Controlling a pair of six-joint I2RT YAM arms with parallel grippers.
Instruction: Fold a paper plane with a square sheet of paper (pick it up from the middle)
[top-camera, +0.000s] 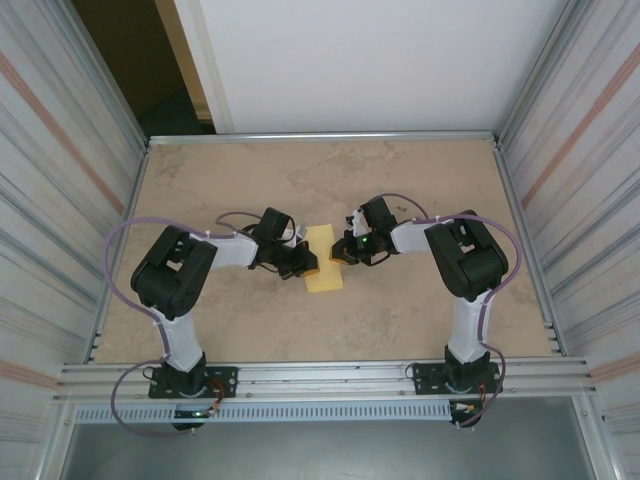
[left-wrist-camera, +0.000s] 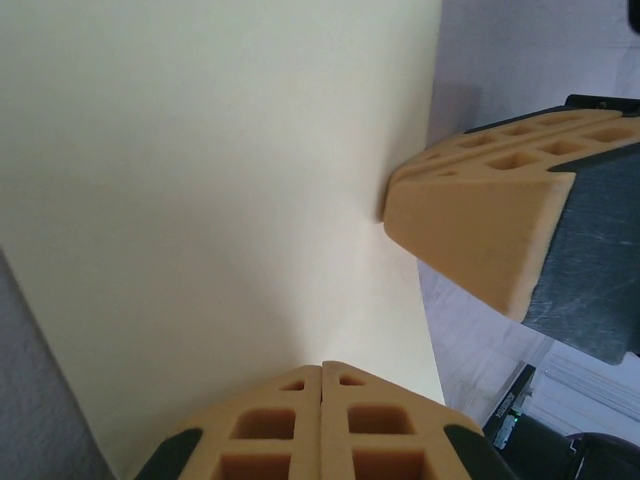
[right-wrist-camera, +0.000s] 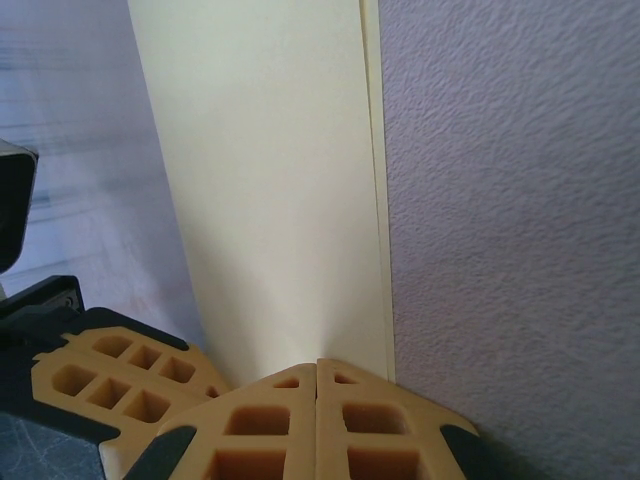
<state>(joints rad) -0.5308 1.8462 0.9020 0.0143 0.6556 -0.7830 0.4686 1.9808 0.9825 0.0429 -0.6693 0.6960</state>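
Left gripper (left-wrist-camera: 320, 372) and right gripper (right-wrist-camera: 317, 366), both closed, press on top of the half-folded square sheet of paper (top-camera: 323, 260) at mid-table (top-camera: 420, 320). Uneven pressing could tear it or skew its 2 layers.

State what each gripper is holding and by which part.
Both grippers are shut and press on the folded yellow sheet of paper. Neither the left gripper nor the right gripper holds any part of it.

Beige mottled tabletop (top-camera: 400, 320) — ribbed metal walls (top-camera: 60, 150) either side, white panel (top-camera: 380, 60) behind, aluminium rail (top-camera: 330, 375) in front
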